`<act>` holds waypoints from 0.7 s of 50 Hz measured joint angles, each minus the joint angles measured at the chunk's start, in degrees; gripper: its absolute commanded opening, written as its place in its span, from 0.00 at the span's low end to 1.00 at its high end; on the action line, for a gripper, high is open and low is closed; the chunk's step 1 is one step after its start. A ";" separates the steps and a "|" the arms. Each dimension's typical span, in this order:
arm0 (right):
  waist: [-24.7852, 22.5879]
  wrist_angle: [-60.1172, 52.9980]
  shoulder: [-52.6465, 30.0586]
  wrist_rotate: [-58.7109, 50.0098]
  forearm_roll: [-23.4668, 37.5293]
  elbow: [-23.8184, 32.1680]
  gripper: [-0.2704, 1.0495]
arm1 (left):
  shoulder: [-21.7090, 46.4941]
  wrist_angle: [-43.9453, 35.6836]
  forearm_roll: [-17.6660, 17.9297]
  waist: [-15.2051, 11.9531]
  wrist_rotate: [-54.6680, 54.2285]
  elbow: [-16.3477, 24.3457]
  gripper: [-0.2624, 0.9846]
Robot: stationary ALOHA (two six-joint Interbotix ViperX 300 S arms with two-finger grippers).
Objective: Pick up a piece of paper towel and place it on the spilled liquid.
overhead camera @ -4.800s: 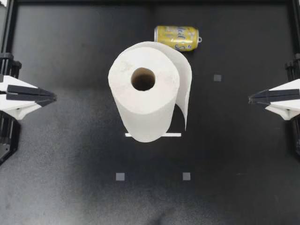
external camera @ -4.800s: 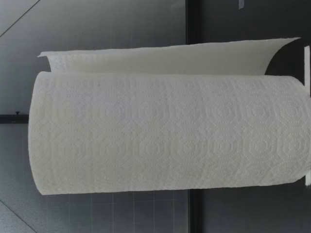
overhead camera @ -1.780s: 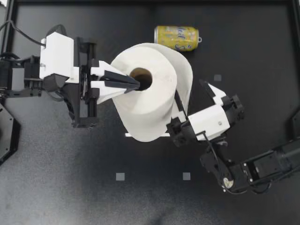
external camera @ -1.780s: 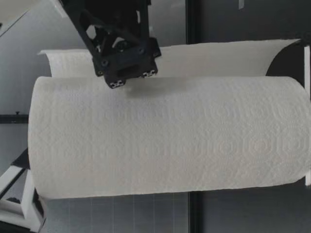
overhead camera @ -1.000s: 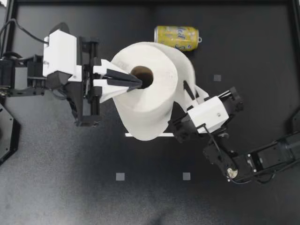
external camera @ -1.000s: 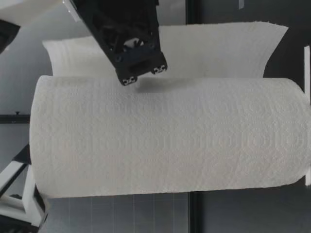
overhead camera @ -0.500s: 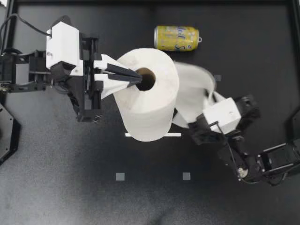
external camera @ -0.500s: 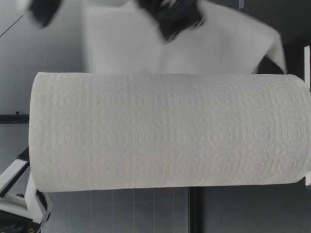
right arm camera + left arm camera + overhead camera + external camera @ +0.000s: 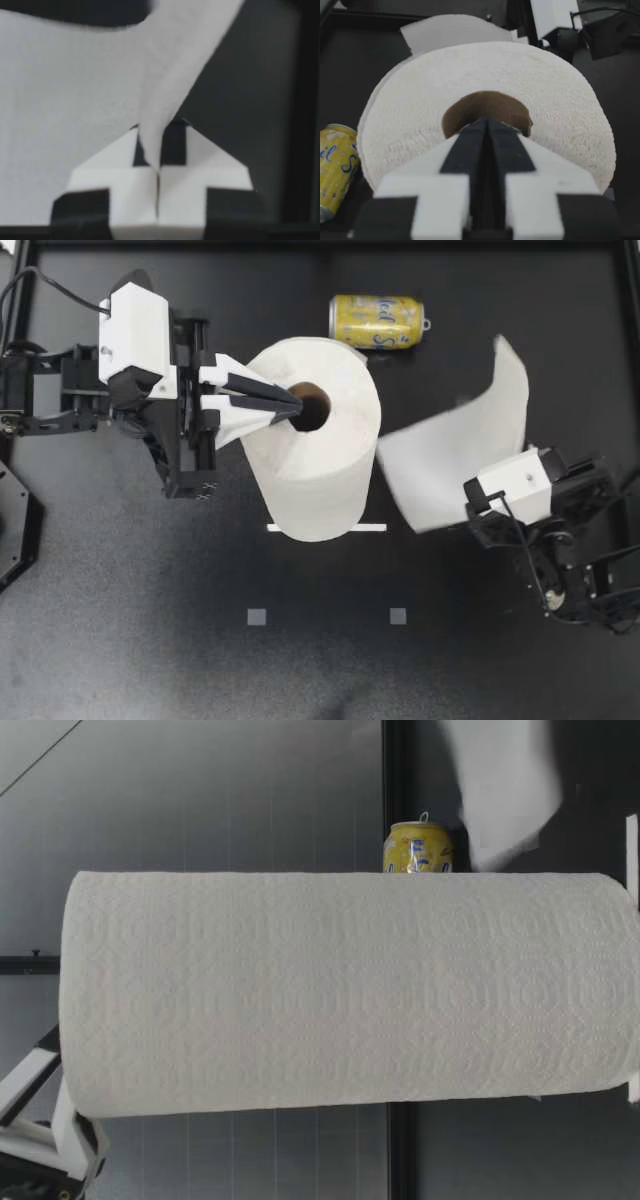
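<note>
The paper towel roll [image 9: 318,455] stands upright mid-table. My left gripper [image 9: 291,400] is shut, its tips resting at the roll's cardboard core [image 9: 487,107]. A loose sheet [image 9: 455,455] hangs free of the roll to its right, and my right gripper [image 9: 470,510] is shut on its lower edge. In the right wrist view the fingers [image 9: 175,142] pinch a fold of the sheet [image 9: 75,100]. In the low view the sheet [image 9: 505,790] floats above the table behind the roll [image 9: 340,990]. I cannot make out any spilled liquid on the dark table.
A yellow can [image 9: 378,320] lies on its side behind the roll, also seen as the can [image 9: 418,848] and the can [image 9: 335,165]. A white strip [image 9: 375,528] sits at the roll's base. Two grey squares [image 9: 257,617] mark the near table.
The sheet has come off the roll. My right gripper has pulled it to the right, away from the roll. The left gripper has moved in to the core.
</note>
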State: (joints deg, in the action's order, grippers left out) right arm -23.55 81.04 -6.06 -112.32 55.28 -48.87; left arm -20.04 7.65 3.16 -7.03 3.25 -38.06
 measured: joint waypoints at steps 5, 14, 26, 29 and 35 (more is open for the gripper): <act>0.00 0.70 1.49 1.93 0.35 -0.44 0.07 | -0.09 0.00 0.26 0.00 -0.09 0.00 0.31; 1.93 -6.24 6.68 1.58 6.94 -3.08 0.07 | 0.35 -1.85 0.44 0.00 0.09 0.00 0.31; 17.05 -24.17 16.96 -0.18 16.96 -11.43 0.07 | 0.35 -8.53 0.62 -0.09 0.70 -1.14 0.31; 21.53 -28.92 18.98 0.00 19.60 -12.83 0.07 | 0.00 -10.46 0.62 -0.09 0.79 -1.58 0.31; 32.61 -39.38 21.18 1.85 25.14 -14.41 0.07 | -0.88 -14.15 0.62 -0.09 0.79 -1.85 0.31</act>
State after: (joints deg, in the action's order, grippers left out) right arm 9.05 41.66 15.12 -110.48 80.42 -63.28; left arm -20.92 -6.50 3.78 -7.12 4.04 -39.90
